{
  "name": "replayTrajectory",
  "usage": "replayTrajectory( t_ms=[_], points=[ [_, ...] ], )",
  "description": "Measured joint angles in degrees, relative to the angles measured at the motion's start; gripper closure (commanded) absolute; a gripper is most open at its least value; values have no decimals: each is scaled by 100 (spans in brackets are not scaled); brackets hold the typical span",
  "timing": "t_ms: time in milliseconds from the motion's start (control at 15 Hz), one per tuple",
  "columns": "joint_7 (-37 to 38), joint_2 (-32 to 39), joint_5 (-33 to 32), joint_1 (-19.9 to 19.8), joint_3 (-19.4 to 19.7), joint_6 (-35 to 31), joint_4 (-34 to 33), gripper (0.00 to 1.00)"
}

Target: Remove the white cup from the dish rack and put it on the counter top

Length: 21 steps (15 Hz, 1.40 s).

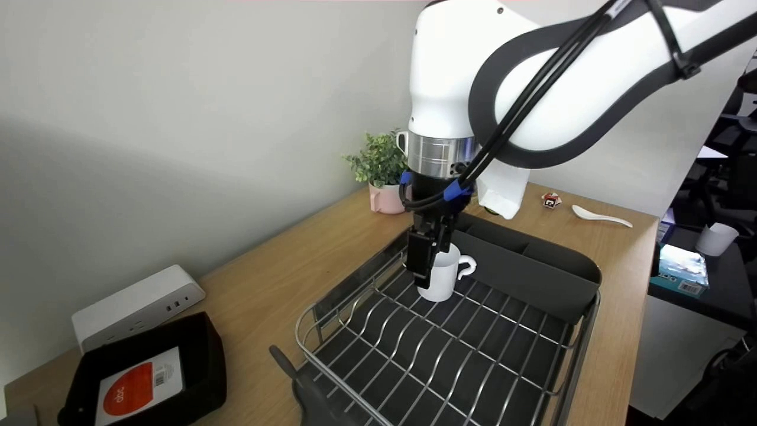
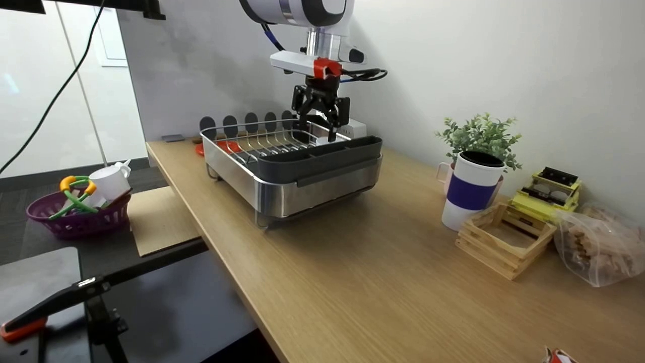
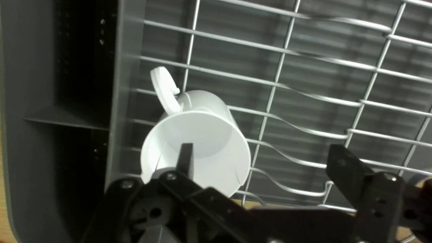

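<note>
White cup (image 1: 445,278) is in the rack (image 2: 302,199), mouth up, just beside the caddy (image 1: 520,269); can't tell if they touch. Sits a bit right of and below centre in an exterior view, left of centre in the wrist view, handle (image 3: 163,88) pointing to upper left of that frame.

Jaws are spread wide, nothing gripped. In the wrist view the jaw at frame left overlaps the cup's mouth, the one at frame right hangs over the rack, so the cup's right wall falls between them. Depth unclear: the jaw at the mouth may be inside or just above it.

Step in hand, my read: lining up a rim pinch. Pick not made, place not started.

Next: get one jaw down inside the mouth, one outside, then pinch the wall. Gap is much wider than the wall, so the cup could get dragged or tipped unless the inner jaw goes in near the wall first. Then straight lift, clear of caddy and rack sides, before going sideways. Bench (image 2: 383,282) at lower centre of an exterior view looks like a fair drop spot; crate (image 2: 488,253) and tumbler (image 2: 468,194) stand toward the right there, so keep off them. Base flat, then let go.
</note>
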State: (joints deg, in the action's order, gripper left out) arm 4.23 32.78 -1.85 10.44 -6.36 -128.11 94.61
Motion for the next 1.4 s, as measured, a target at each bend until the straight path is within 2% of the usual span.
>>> replayTrajectory(
  t_ms=[400,733,800,867,1400],
  points=[
    [-991,280,-68,-6,-12,-3,-308,0],
    [-1456,584,-60,-67,-33,-1,-692,0],
    [-1512,646,-55,-83,-39,3,-769,25],
    [-1559,707,-51,-104,-47,6,-837,26],
    [-1570,922,-8,-164,-78,41,-1039,82]
  ],
)
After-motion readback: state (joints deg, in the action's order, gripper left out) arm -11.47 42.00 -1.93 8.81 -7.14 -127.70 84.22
